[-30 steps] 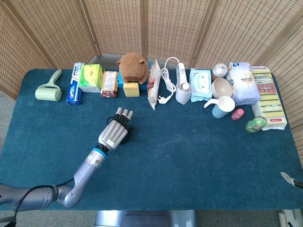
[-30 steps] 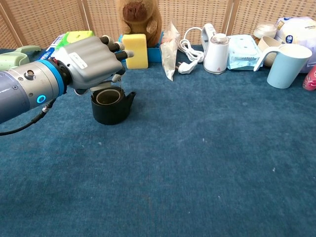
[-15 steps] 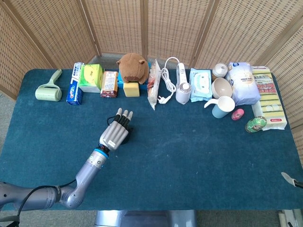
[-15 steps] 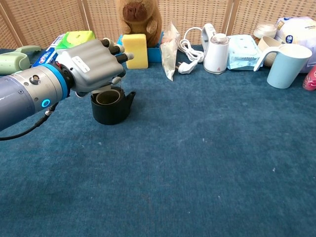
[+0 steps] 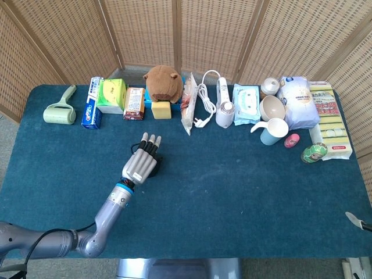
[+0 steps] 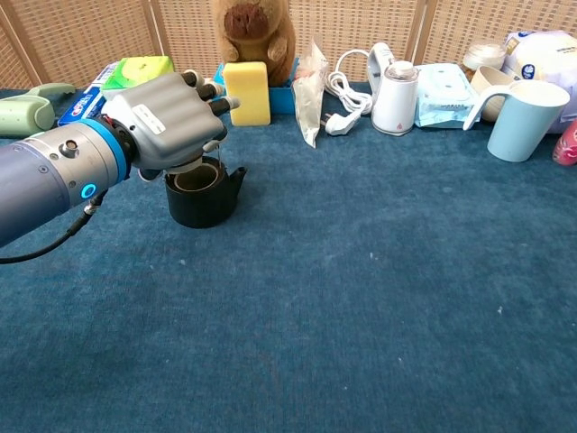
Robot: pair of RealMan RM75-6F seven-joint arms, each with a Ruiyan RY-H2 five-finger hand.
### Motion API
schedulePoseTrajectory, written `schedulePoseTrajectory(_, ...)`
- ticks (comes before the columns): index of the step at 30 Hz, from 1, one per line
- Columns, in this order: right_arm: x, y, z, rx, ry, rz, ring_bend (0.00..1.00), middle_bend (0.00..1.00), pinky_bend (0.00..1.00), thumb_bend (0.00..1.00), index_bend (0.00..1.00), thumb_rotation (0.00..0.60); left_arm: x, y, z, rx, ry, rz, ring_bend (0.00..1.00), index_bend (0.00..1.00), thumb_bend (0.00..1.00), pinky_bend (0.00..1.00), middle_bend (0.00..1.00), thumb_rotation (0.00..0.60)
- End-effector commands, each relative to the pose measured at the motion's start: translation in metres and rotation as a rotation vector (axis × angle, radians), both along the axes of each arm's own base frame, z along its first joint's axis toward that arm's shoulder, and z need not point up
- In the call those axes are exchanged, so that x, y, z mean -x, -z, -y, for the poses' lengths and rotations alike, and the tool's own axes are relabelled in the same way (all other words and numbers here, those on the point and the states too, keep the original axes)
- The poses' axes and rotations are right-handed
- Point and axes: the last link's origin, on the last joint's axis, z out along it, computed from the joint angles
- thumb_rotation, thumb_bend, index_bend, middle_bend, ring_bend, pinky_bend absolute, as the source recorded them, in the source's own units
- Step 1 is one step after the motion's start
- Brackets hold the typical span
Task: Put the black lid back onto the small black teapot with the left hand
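Observation:
The small black teapot [image 6: 203, 191] stands on the blue cloth left of centre, its mouth uncovered and its spout to the right. My left hand [image 6: 169, 115] hovers just above it, palm down, fingers stretched toward the back row. It covers most of the teapot [image 5: 156, 165] in the head view. The black lid is largely hidden under the palm, where the thumb seems to pinch a dark piece just over the pot's rim. No lid lies on the cloth. Only a grey sliver of my right hand [image 5: 356, 220] shows at the lower right edge.
Behind the teapot a row runs along the back: lint roller [image 5: 60, 109], toothpaste box [image 5: 92, 108], green pack [image 5: 111, 95], yellow block [image 6: 248, 92], plush toy [image 5: 163, 82], charger cable [image 5: 203, 99], white bottle [image 6: 395, 96], blue cup [image 6: 525, 118].
My left hand has edged slightly lower and closer over the teapot. Nothing else has moved.

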Motion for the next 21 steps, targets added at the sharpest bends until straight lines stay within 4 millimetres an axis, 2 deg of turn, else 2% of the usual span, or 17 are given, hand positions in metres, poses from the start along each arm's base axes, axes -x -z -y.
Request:
schedulePoseTrajectory(1,0.0,0.0,0.0,0.0,0.0,0.001,0.0,0.0,0.0,0.07,0.0,0.6,0.0,0.0,0.0,-0.009,-0.009,-0.003,0.0,0.31,0.23,0.08,0.0,0.6)
schedulePoseTrajectory(8,0.0,0.0,0.0,-0.002,0.0,0.003,0.0,0.0,0.0,0.07,0.0,0.6,-0.001,0.0,0.0,-0.017,-0.024,-0.008,0.0,0.25,0.23,0.08,0.0,0.6)
schedulePoseTrajectory(21,0.0,0.0,0.0,-0.007,-0.001,0.003,0.0,0.0,0.0,0.07,0.0,0.6,-0.005,-0.01,-0.002,-0.028,-0.012,0.029,0.0,0.24,0.23,0.08,0.0,0.6)
